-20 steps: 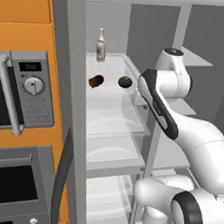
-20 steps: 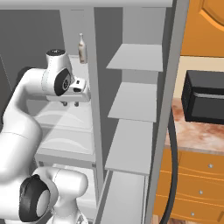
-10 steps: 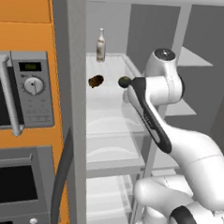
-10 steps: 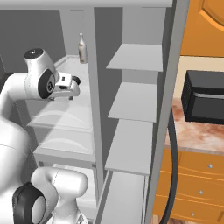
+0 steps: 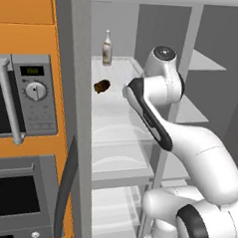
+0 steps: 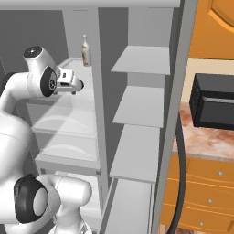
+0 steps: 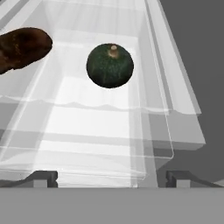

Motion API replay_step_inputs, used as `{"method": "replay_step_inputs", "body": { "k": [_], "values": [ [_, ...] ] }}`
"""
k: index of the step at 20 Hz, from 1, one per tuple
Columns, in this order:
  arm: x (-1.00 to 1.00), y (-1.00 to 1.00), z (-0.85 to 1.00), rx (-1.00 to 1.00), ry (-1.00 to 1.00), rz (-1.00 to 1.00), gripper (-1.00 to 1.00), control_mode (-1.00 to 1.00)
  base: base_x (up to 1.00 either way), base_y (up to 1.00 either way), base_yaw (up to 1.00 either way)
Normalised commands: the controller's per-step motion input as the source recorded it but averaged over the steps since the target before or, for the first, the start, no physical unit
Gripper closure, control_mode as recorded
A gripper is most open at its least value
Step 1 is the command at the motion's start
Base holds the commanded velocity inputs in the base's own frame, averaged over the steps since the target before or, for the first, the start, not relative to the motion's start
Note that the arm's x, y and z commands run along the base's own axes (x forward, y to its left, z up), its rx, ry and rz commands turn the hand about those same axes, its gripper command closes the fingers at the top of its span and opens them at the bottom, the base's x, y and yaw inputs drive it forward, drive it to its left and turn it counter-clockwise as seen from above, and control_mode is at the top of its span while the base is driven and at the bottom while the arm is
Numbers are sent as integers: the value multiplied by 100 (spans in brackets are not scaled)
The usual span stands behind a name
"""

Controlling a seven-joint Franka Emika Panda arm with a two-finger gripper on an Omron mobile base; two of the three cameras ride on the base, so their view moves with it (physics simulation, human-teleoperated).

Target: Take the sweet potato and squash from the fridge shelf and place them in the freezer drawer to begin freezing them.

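In the hand view the squash [image 7: 110, 65], a dark green ball with a tan stem, rests on the ribbed glass fridge shelf [image 7: 100, 118], straight ahead of my gripper [image 7: 111, 179]. The gripper's fingertips [image 7: 41, 178] stand wide apart with nothing between them, a short way back from the squash. The sweet potato [image 7: 22, 48], reddish-brown and oblong, lies to the squash's left on the same shelf. From the left base view the sweet potato [image 5: 101, 86] sits just left of my arm, which hides the squash. The right base view has the gripper [image 6: 78, 85] reaching over the shelf [image 6: 68, 114]. The freezer drawer is partly in view.
A pale upright bottle [image 5: 107, 49] stands at the back of the shelf, behind the sweet potato. The fridge's grey upright [image 5: 77, 138] borders the shelf on the left and the freezer shelves [image 6: 139, 100] on the right. A microwave [image 5: 22, 100] sits in the orange cabinet.
The gripper is still open. The arm has swung left and in over the shelf, and now covers the squash in the left base view.
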Motion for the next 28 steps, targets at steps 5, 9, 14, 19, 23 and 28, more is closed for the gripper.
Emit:
{"method": "replay_step_inputs", "body": {
  "k": [5,9,14,19,23,28],
  "values": [
    [39,8,0,0,0,-1,-100,-100,0,0,0],
    [41,0,0,0,0,0,-100,-100,0,0,0],
    [30,0,-2,0,0,0,-100,-100,0,0,0],
    [23,0,-11,0,0,0,-100,-100,0,0,0],
    [28,0,-14,0,0,0,-100,-100,0,0,0],
    [31,0,-17,0,0,0,-100,-100,0,0,0]
  ]
}}
